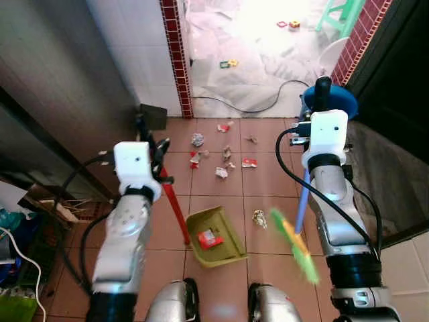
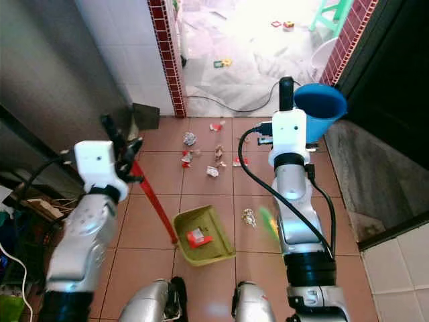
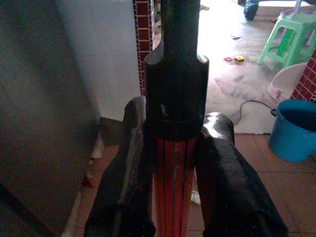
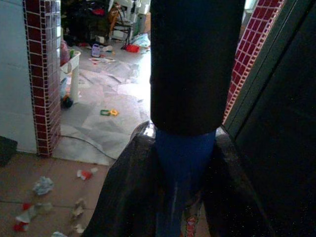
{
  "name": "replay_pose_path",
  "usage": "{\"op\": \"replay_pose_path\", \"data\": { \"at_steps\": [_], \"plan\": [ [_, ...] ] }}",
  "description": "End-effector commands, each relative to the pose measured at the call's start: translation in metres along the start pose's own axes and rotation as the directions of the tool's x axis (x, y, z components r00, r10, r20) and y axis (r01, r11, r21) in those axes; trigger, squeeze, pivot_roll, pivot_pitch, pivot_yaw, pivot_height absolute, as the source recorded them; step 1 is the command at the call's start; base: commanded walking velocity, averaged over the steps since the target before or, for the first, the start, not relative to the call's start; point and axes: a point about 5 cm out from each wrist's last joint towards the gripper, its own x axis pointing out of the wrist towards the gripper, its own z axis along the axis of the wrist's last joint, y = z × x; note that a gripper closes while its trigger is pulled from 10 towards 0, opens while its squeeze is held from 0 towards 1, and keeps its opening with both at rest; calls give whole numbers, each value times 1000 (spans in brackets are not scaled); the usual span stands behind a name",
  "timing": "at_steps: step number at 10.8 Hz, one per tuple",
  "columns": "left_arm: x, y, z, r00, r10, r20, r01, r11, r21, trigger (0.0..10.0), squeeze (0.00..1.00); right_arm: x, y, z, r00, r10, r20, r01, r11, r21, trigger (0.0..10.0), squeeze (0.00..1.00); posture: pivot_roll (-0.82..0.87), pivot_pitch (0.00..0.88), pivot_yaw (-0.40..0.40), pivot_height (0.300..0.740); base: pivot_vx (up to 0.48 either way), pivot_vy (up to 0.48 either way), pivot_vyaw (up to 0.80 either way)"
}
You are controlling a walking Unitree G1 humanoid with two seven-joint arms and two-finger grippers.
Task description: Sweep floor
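Observation:
A yellow-green dustpan (image 1: 214,236) rests on the terracotta tiles just ahead of my feet, with a red scrap (image 1: 210,239) inside it. Its red handle (image 1: 175,204) slants up to my left gripper (image 3: 174,163), which is shut on it below a black cap (image 3: 175,74). My right gripper (image 4: 182,197) is shut on the broom's blue handle (image 1: 303,201). The broom's green bristles (image 1: 295,247) look blurred to the right of the dustpan. A crumpled scrap (image 1: 259,217) lies between the bristles and the pan. Several more bits of litter (image 1: 224,157) are scattered farther ahead.
A blue bucket (image 1: 338,100) stands behind my right wrist by a dark doorway. A black cable (image 1: 255,100) crosses the pale floor beyond the brick pillar (image 1: 175,54). A grey cabinet (image 1: 53,87) and low clutter (image 1: 27,221) line the left. A green stool (image 1: 338,13) stands far back.

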Motion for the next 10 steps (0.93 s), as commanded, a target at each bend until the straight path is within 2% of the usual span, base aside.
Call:
{"op": "replay_pose_path", "data": {
  "at_steps": [1,2,3,5,7,9,10],
  "plan": [
    [2,6,14,996,37,85,-40,999,32,10000,0,4,-3,13,997,-15,71,17,999,-28,10000,0,-43,138,63,740,0,0,0],
    [6,8,17,993,57,107,-63,997,49,10000,0,6,-4,20,993,-7,120,12,999,-47,10000,0,-49,138,70,740,0,0,0],
    [7,9,17,992,58,109,-63,997,43,10000,0,8,-4,22,992,8,130,-5,1000,-19,10000,0,-48,141,72,740,0,0,0],
    [17,1,21,992,18,128,-21,1000,18,10000,0,17,-8,30,983,14,182,-15,1000,7,10000,0,-41,109,78,740,0,0,0],
    [23,0,23,985,-15,170,14,1000,11,10000,0,22,-8,35,976,20,215,-34,998,60,10000,0,-56,86,67,740,0,0,0],
    [24,-4,11,991,-6,133,7,1000,-4,10000,0,21,-7,37,975,27,221,-43,997,66,10000,0,-73,90,62,740,0,0,0],
    [27,-12,-5,996,-27,86,26,1000,13,10000,0,22,-4,35,974,45,220,-58,997,54,10000,0,-101,105,67,740,0,0,0]
  ]
}}
